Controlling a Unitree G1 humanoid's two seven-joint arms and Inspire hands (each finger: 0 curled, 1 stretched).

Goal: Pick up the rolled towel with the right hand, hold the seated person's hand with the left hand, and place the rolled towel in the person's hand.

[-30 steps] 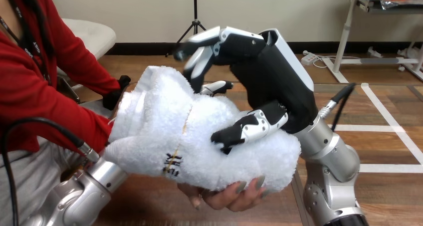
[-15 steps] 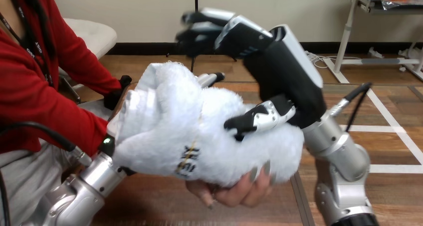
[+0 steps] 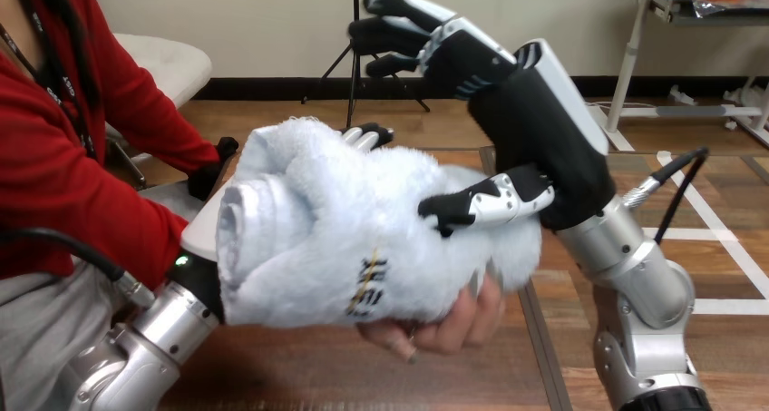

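Note:
The rolled white towel (image 3: 326, 239) lies across the person's hand (image 3: 449, 325), whose fingers curl up round its underside. My right hand (image 3: 535, 139) is open above the towel's right end. Its fingers are lifted clear of the cloth, while the thumb (image 3: 481, 207) still lies against it. My left arm (image 3: 154, 338) comes up from the bottom left, and my left hand (image 3: 201, 234) sits under and behind the towel, mostly hidden. Whether it holds the person's hand I cannot tell.
The person's red sleeve (image 3: 91, 202) fills the left side, close to my left arm. The wooden table (image 3: 308, 379) lies below the towel. A black object (image 3: 213, 171) sits behind the towel's left end.
My right hand's fingers have lifted off the towel and the hand has moved up and to the right. The towel now rests in the person's hand, whose fingers have closed further round it.

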